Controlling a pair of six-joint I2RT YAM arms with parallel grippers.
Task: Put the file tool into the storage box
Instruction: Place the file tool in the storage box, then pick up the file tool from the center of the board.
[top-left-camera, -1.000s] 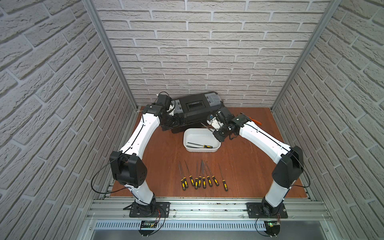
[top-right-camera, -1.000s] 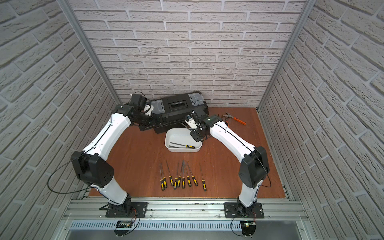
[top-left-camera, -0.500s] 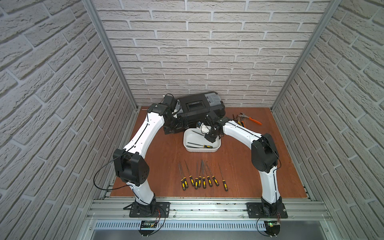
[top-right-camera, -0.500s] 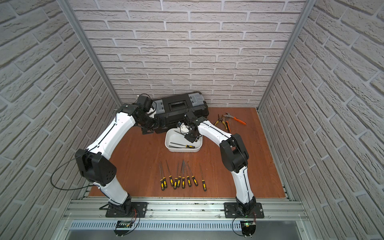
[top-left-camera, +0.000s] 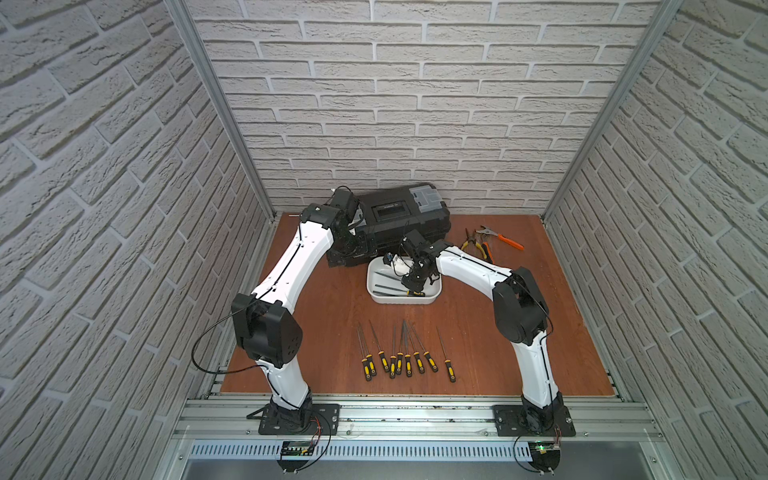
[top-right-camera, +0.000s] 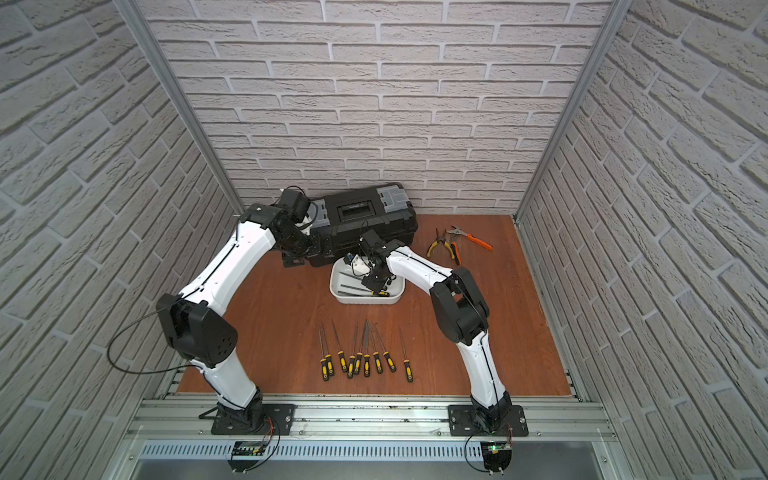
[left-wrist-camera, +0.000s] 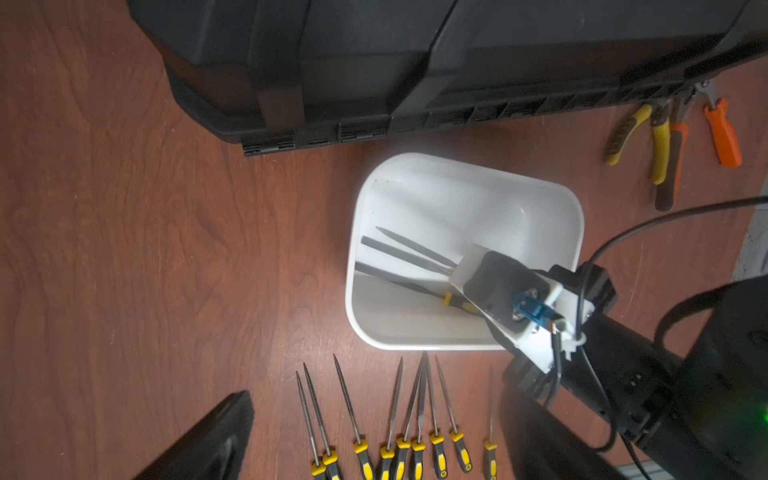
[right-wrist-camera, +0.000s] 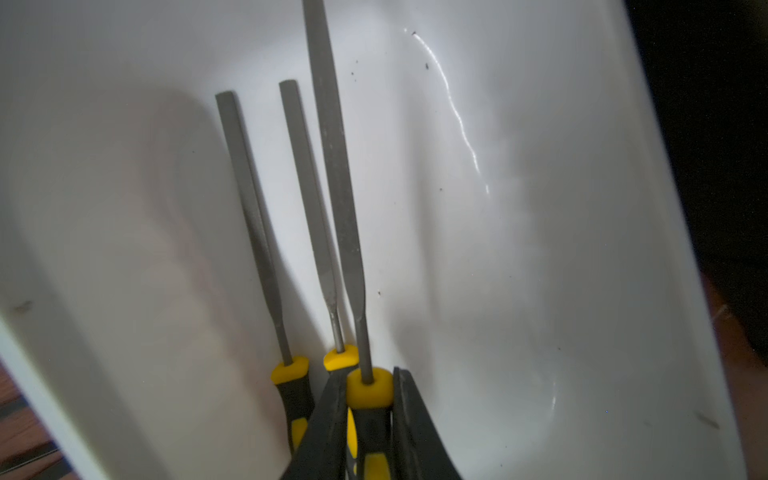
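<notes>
The right gripper is clamped on the yellow-and-black handle of the file tool, just behind the yellow collar, and holds it low inside the storage box, tip toward 9 o'clock in a top view and handle toward 3 o'clock. The file tool looks light and stiff: a thin grey steel blade, rough along its faces, that should neither bend nor break if let go from this height. The rubbery handle is the right place to hold it, since the narrow blade would likely twist or slide between flat pads. The left gripper hangs at the tub's 10 o'clock, beside the black toolbox; its jaws appear to stand apart with nothing between them, though one finger blurs into the dark arm behind it in the left wrist view. By count, there are three files in the tub, the held one and two other files lying side by side beneath it. A row of nine files lies on the table at the tub's 6 o'clock. There is one tub and one toolbox.
</notes>
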